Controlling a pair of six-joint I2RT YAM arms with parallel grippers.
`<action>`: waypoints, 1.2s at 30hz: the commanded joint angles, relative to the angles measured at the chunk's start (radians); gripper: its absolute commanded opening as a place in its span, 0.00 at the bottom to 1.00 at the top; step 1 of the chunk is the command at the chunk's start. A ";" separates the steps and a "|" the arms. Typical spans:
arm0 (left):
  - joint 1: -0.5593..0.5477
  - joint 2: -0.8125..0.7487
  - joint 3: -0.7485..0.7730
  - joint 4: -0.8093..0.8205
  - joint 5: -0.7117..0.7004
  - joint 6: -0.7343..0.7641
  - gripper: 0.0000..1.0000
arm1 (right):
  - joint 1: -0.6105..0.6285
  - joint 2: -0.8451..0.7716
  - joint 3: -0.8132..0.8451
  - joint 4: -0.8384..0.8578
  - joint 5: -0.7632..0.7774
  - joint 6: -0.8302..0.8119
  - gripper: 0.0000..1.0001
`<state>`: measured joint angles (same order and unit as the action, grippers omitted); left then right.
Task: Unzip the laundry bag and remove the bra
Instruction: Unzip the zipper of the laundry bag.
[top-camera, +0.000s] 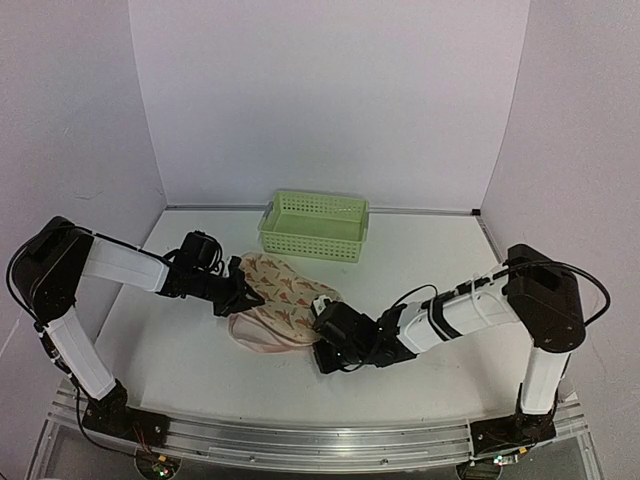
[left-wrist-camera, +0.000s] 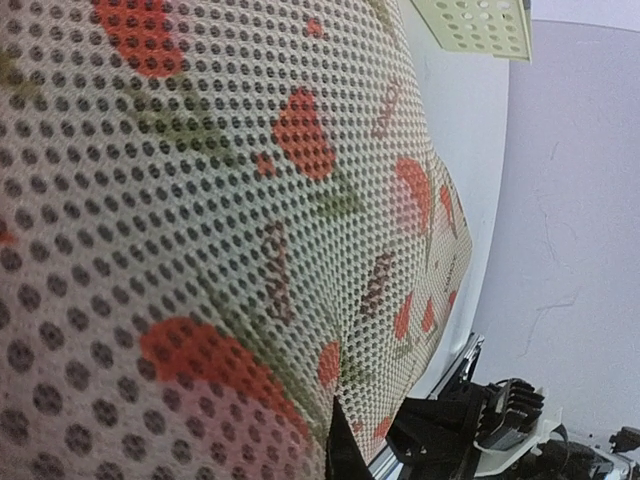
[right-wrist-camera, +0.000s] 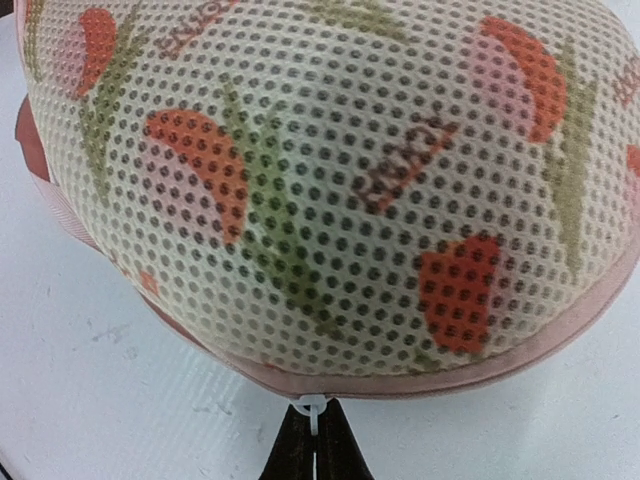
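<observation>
The laundry bag (top-camera: 285, 290), cream mesh with reddish leaf sprigs and pink edging, lies mid-table. It fills the left wrist view (left-wrist-camera: 250, 200) and the right wrist view (right-wrist-camera: 330, 180). My left gripper (top-camera: 238, 292) is at its left edge, and one dark finger (left-wrist-camera: 347, 458) shows with the mesh pinched against it. My right gripper (top-camera: 327, 322) is at the bag's near right edge. It is shut (right-wrist-camera: 316, 440) on the white zipper pull (right-wrist-camera: 315, 408) at the pink rim. A pale pink lobe (top-camera: 255, 338) spreads on the table under the raised top. The bra is hidden.
The light-green perforated basket (top-camera: 314, 225) stands behind the bag near the back wall, and its corner shows in the left wrist view (left-wrist-camera: 480, 25). The right arm (left-wrist-camera: 500, 420) shows beyond the bag. White walls close in the table on three sides.
</observation>
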<state>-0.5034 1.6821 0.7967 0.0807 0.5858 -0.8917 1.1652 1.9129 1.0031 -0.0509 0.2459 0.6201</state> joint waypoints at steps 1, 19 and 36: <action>0.002 -0.042 -0.006 0.009 0.068 0.092 0.00 | -0.028 -0.090 -0.056 -0.011 0.059 -0.070 0.00; 0.000 -0.076 -0.048 -0.075 0.128 0.294 0.00 | -0.289 -0.210 -0.100 -0.001 -0.275 -0.388 0.00; 0.000 -0.086 -0.064 -0.137 0.101 0.345 0.00 | -0.421 -0.197 -0.080 -0.055 -0.318 -0.396 0.00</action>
<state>-0.5079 1.6138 0.7414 0.0189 0.6964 -0.5770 0.7792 1.7519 0.9375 -0.0708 -0.1047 0.2062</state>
